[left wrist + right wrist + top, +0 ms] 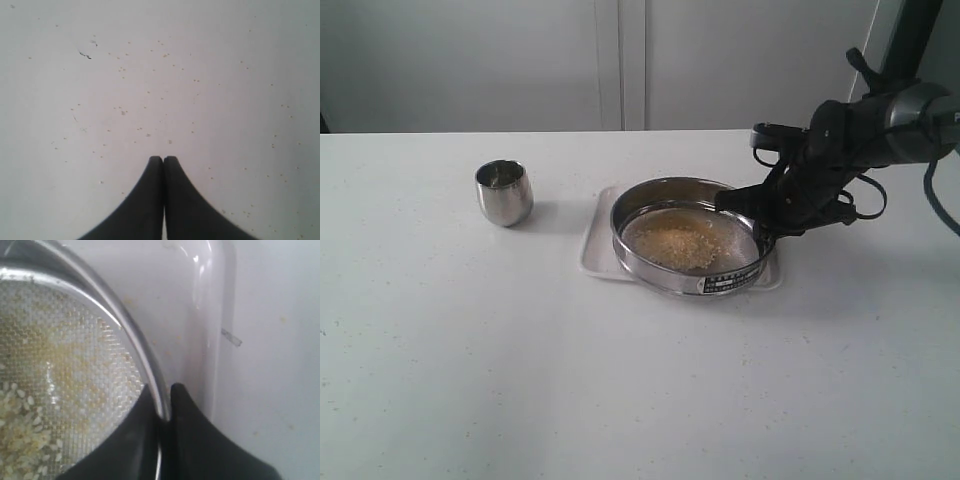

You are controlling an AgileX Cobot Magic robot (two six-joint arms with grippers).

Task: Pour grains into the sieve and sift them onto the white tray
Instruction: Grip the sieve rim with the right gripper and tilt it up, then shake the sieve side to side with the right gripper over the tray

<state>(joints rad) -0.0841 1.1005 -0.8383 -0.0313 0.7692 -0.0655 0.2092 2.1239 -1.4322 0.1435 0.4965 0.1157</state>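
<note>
The sieve (pixel 655 270) sits on the white tray (pixel 595 245) just right of centre in the exterior view. That makes sense, since whatever falls through the mesh should land on the tray and not on the tabletop (pixel 470 350). The tray is a flat, smooth plastic rectangle with rounded corners and a low lip, and it shows only at the sieve's left edge and lower right. The sieve is a wide, shallow ring of bright steel with a small black-and-white label on its near wall.

The grains (pixel 680 243) are already in the sieve, lying as a loose, pale golden heap on the fine woven mesh. The rice-like pieces are easy to pick out in the right wrist view. To the left of the tray a small rounded steel cup (pixel 504 192) stands upright and well apart from it (I would guess its pouring job is over).

The right end effector (pixel 161 390) comes in from the right of the frame and pinches the sieve's thin rim wall. One black finger is on the mesh side and the other outside, a grip suited to shaking the sieve. I judge that sifting is the step about to start. A few yellowish specks seem to lie on the tray beside the wall, though the close view is too soft to be sure.

The left end effector (pixel 163 159) has its fingers pressed together on nothing. It hangs over bare, speckled tabletop and is out of the exterior frame.
</note>
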